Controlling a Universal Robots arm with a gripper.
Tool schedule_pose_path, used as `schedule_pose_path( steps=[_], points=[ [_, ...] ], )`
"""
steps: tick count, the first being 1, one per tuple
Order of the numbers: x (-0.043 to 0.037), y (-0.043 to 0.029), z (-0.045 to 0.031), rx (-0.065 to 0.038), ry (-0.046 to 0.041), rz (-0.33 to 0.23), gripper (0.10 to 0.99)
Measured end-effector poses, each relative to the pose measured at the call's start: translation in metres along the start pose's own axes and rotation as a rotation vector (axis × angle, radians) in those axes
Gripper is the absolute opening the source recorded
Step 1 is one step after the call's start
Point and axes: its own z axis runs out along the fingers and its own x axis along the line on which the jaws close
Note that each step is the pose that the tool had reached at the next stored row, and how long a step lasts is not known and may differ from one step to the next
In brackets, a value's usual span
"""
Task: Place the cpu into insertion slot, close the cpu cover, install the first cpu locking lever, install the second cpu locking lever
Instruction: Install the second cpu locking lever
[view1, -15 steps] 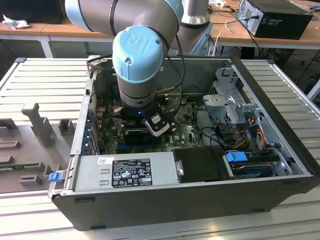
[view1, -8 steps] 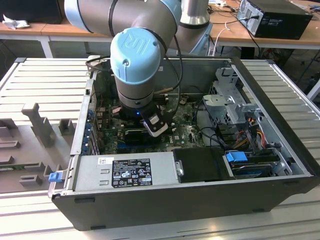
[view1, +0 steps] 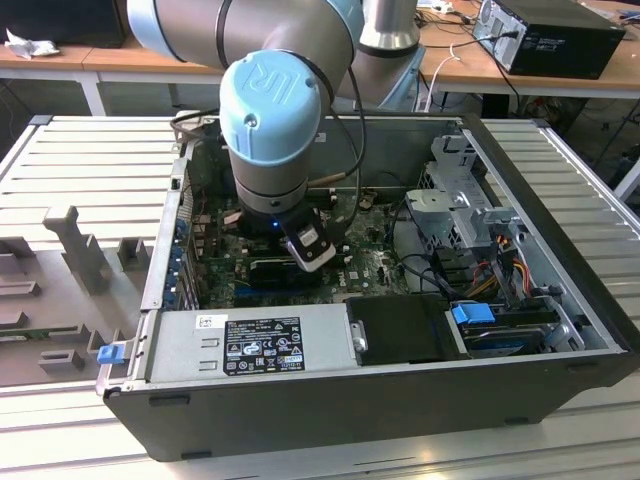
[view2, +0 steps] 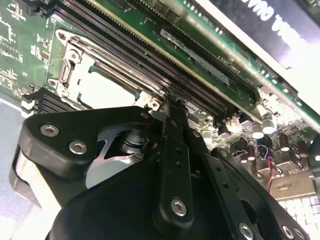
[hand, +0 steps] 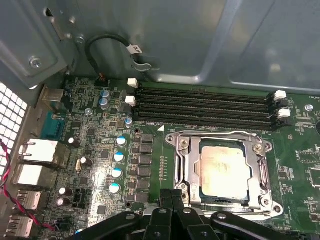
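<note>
My claw (hand: 172, 202) hovered just beside socket edge, fingers (hand: 166, 200) pressed together, holding nothing. Cpu (hand: 224, 170) sat in insertion slot (hand: 186, 175), cpu cover (hand: 260, 172) down over it.

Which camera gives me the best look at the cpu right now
The first wrist view: the cpu faces the camera, seated in the insertion slot with the cpu cover framing it. The second wrist view shows it at a slant, partly behind the end effector. In the exterior view the arm blocks it.
</note>
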Motion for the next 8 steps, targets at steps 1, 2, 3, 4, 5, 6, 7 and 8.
schedule_pose_path(
  steps=[1, 2, 3, 4, 5, 6, 7, 8],
  points=[
    [0.0000, 0.0005, -0.0010, 0.000, 0.0000, 0.000, 0.106],
    [0.0001, 0.0005, -0.0009, 0.000, -0.0001, 0.000, 0.106],
    [0.0002, 0.0005, -0.0009, 0.000, -0.0001, 0.000, 0.106],
    [0.0004, 0.0010, -0.0009, -0.001, 0.0000, 0.000, 0.106],
    [0.0004, 0.0017, -0.0005, -0.002, -0.0002, 0.000, 0.106],
    [0.0003, 0.0027, 0.0001, -0.003, -0.0002, 0.000, 0.106],
    [0.0002, 0.0046, 0.0010, -0.005, -0.0003, 0.000, 0.106],
    [0.0001, 0.0059, 0.0019, -0.006, -0.0005, 0.000, 0.106]
  ],
)
